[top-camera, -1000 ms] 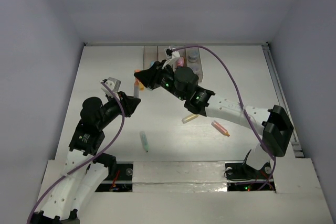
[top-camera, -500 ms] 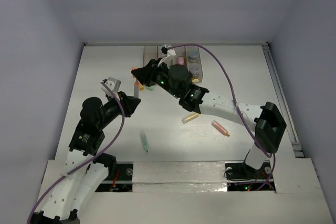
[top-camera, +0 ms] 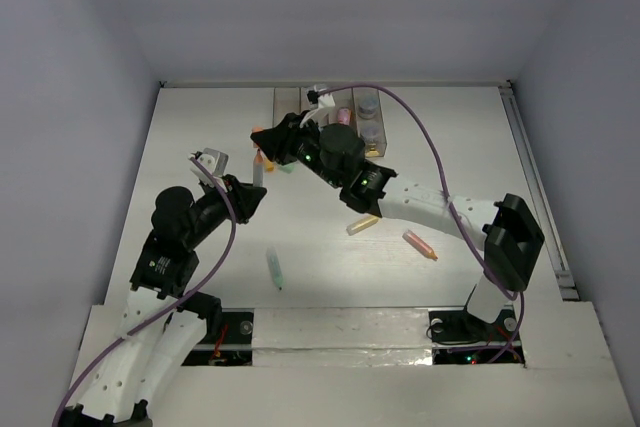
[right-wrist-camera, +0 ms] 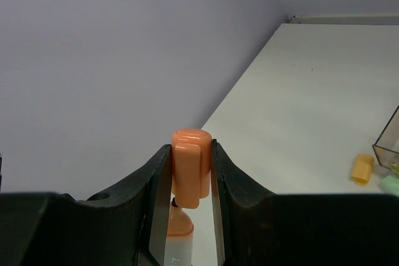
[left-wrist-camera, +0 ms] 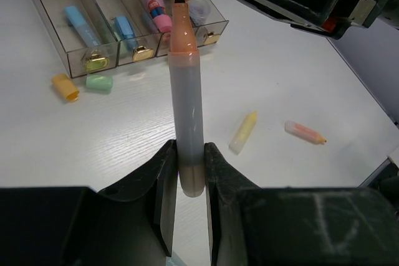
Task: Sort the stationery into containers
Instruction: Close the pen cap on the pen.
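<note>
The left claw (left-wrist-camera: 188,154) is clamped on an orange-tipped marker (left-wrist-camera: 187,104), held above the desk (left-wrist-camera: 93,135). The right claw (right-wrist-camera: 190,154) pinches the orange cap (right-wrist-camera: 190,140) just over its tip. A skewed push could jam the cap or slide the marker through the grip.

Since 1.0 s ago the right arm (top-camera: 420,205) has been swung left and a little farther up the table; its black elbow block (top-camera: 514,233) is seen shifted left as well. The right gripper (top-camera: 262,139), clamped on the orange cap (right-wrist-camera: 189,165), has been carried left with it. The cap's open end is now placed just over the tip of the marker (left-wrist-camera: 187,110). Since 0.5 s ago, only a very slight further shift of that gripper is noted.
</note>
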Robot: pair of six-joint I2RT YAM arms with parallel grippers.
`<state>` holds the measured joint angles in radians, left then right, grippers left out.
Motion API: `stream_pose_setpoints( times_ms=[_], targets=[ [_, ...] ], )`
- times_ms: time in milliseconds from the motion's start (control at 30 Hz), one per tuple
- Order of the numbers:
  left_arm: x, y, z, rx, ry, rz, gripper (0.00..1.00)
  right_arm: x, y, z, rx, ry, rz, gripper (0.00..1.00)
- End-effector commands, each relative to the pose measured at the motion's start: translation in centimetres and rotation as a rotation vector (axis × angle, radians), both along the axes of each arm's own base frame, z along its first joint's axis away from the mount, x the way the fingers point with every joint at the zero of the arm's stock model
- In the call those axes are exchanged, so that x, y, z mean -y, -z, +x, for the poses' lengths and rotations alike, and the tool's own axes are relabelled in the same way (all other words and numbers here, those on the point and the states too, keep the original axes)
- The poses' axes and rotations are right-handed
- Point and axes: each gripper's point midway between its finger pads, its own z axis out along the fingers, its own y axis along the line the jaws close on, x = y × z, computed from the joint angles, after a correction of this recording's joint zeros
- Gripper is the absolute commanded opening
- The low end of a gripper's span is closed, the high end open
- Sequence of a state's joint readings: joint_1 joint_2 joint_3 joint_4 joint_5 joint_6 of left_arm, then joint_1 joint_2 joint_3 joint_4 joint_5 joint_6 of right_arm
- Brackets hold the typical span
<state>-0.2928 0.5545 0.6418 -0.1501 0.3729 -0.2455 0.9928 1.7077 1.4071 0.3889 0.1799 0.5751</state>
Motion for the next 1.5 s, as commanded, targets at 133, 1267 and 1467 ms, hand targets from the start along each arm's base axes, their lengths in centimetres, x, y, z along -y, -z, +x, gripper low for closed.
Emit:
stream_pose_setpoints(
  times_ms=[133,1267,1467],
  targets=[
    [0.0,-2.6,0.4,0.076,-0.005,-0.028,0.00,0.7,-3.3,-1.8,0.059,0.001,0.060,0.04],
    [-1.8,-3.7,0.9,0.116,-0.117,-0.021,0.00,-2.1,0.2,-5.0,-0.009,-0.042,0.028,0.04],
    [-2.1,-4.4,0.7,0.143,-0.135,-0.031,0.00,-1.8,0.6,-6.0,-0.040,-0.063,0.060,0.03]
  ],
)
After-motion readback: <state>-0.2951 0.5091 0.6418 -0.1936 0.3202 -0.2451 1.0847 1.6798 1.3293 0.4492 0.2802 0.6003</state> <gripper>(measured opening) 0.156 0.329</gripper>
